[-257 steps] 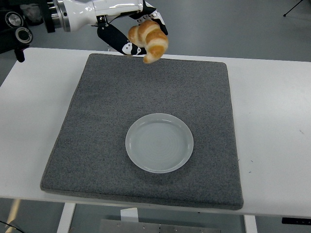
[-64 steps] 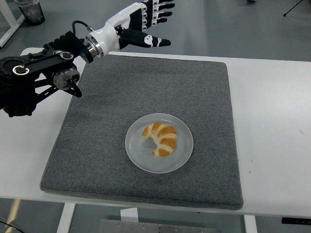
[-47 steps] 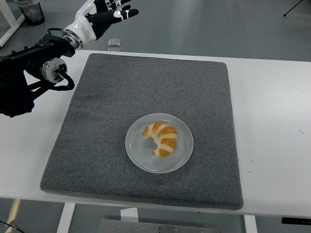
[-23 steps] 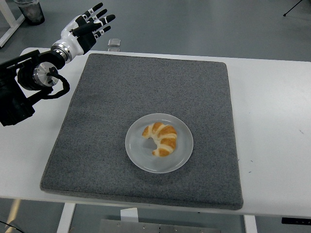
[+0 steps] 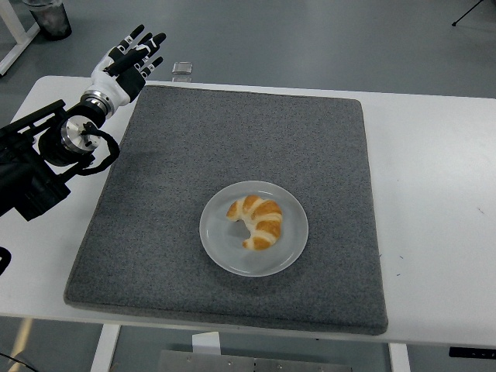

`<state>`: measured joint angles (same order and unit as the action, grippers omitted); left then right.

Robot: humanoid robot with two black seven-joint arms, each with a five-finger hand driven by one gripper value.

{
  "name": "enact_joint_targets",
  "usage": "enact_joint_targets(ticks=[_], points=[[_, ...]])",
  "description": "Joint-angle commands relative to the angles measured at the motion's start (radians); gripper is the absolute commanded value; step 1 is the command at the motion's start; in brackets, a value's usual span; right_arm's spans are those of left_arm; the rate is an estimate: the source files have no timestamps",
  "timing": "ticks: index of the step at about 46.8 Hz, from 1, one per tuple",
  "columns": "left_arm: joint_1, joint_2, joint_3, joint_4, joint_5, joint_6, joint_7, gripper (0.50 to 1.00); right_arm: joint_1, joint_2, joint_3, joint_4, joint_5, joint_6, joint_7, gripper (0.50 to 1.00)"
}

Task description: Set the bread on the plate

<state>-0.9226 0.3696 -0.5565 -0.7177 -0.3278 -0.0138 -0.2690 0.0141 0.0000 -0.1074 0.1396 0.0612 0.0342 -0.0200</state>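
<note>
The bread (image 5: 256, 221) is seen lying on the plate (image 5: 223, 248), well apart from the left hand (image 5: 124, 63). Its fingers (image 5: 138, 40) are spread open and nothing is held, above the far left corner of the grey mat (image 5: 194, 139) on the surface (image 5: 434, 194).

The left arm (image 5: 39, 167) runs off the picture's left edge, so its upper part is unseen. A dark container (image 5: 48, 17) on the floor at the far left is cut by the top edge. The small object (image 5: 182, 70) beyond the desk's (image 5: 434, 194) far edge is too small to identify.
</note>
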Motion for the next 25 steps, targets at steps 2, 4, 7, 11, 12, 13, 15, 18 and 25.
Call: enact_joint_targets(ticks=[2, 4, 7, 11, 12, 13, 15, 18, 25], points=[[0.002, -0.006, -0.013, 0.012, 0.001, -0.002, 0.001, 0.994, 0.0, 0.0, 0.0, 0.0, 0.0, 0.001, 0.0, 0.952], [0.004, -0.014, -0.014, 0.012, 0.001, -0.002, -0.001, 0.994, 0.0, 0.0, 0.0, 0.0, 0.0, 0.001, 0.0, 0.952], [0.004, -0.015, -0.014, 0.012, 0.003, -0.002, -0.001, 0.994, 0.0, 0.0, 0.002, 0.0, 0.0, 0.001, 0.0, 0.952], [0.01, -0.018, -0.014, 0.012, 0.003, -0.002, -0.001, 0.994, 0.0, 0.0, 0.005, 0.0, 0.002, 0.001, 0.0, 0.952], [0.011, -0.021, -0.014, 0.012, 0.003, -0.002, -0.001, 0.994, 0.0, 0.0, 0.005, 0.0, 0.002, 0.001, 0.0, 0.952], [0.013, -0.023, -0.014, 0.012, 0.004, -0.002, -0.002, 0.994, 0.0, 0.0, 0.005, 0.0, 0.003, 0.001, 0.0, 0.954], [0.014, -0.027, -0.016, 0.014, 0.006, -0.002, -0.006, 0.994, 0.0, 0.0, 0.005, 0.0, 0.003, 0.001, 0.0, 0.952], [0.014, -0.035, -0.017, 0.02, 0.004, -0.002, -0.012, 0.994, 0.0, 0.0, 0.005, 0.0, 0.003, 0.001, 0.0, 0.952], [0.018, -0.073, -0.019, 0.055, 0.003, -0.002, -0.015, 0.994, 0.001, 0.0, 0.008, 0.0, 0.005, 0.001, 0.0, 0.952]])
